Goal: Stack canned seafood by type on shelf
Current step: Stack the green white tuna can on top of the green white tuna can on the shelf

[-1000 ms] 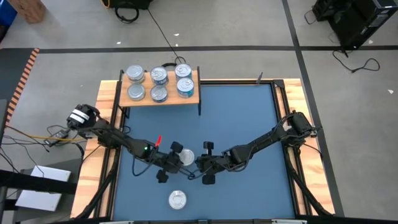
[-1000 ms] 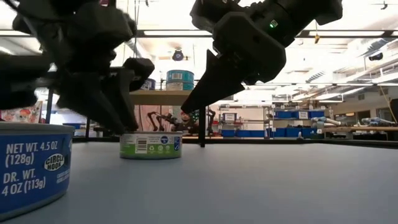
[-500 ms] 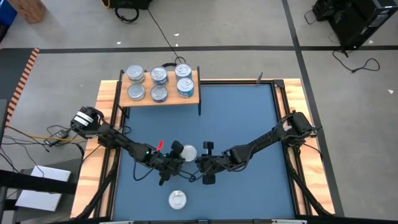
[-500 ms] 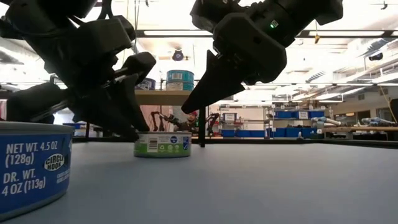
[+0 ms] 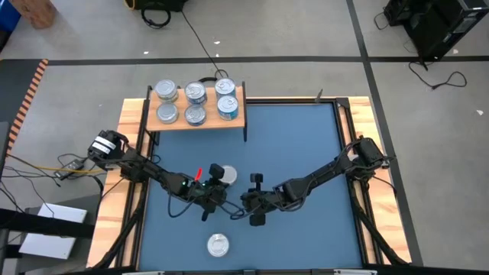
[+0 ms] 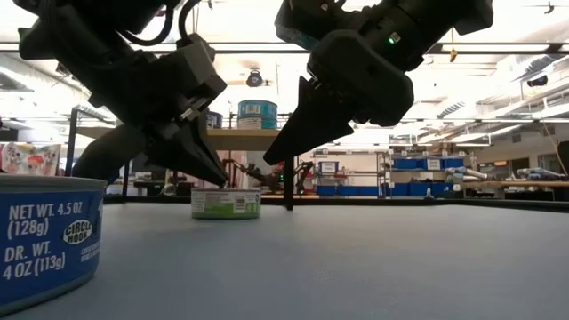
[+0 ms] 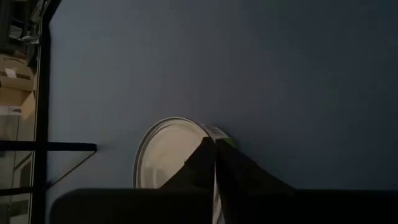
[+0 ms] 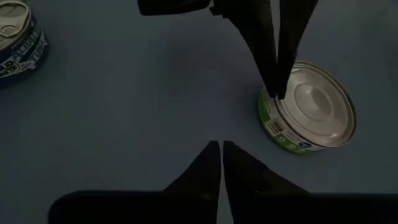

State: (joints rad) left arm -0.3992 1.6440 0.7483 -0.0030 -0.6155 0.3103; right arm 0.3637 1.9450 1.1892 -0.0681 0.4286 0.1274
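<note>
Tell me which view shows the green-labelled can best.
The right wrist view: the green can shows whole there, lid and label, with the left claw shut at its rim. The low view shows only its side, the left wrist view part of its lid, the high view most of its lid.

Left tool (image 7: 216,163) now shut, tips at green-labelled can's (image 8: 308,107) rim

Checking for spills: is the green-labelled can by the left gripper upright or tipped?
Upright. The green-labelled can sits flat on the blue tabletop, its silvery lid facing up.
</note>
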